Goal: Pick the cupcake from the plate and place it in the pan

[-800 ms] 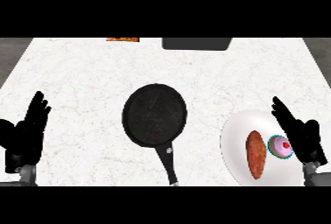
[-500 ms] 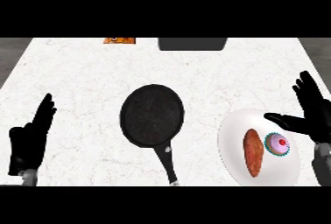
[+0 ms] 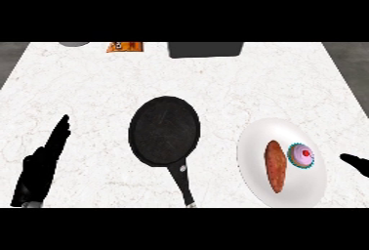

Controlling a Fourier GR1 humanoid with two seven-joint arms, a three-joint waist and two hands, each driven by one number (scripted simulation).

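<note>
Head view: the cupcake (image 3: 302, 156) sits on the plate (image 3: 254, 146), just left of the right hand (image 3: 356, 163), whose finger state I cannot tell. It looks light and soft; take it by the wrapper sides. The pan (image 3: 164, 130) lies further left. Since earlier, the right hand has slid toward the edge. The left hand (image 3: 42, 169) rests open.

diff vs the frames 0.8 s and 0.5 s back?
The right hand has swung out toward the right edge; only part of it shows, beside the plate. Nothing grasped. Left hand stays open at lower left. Cupcake still on the plate, pan unmoved.
</note>
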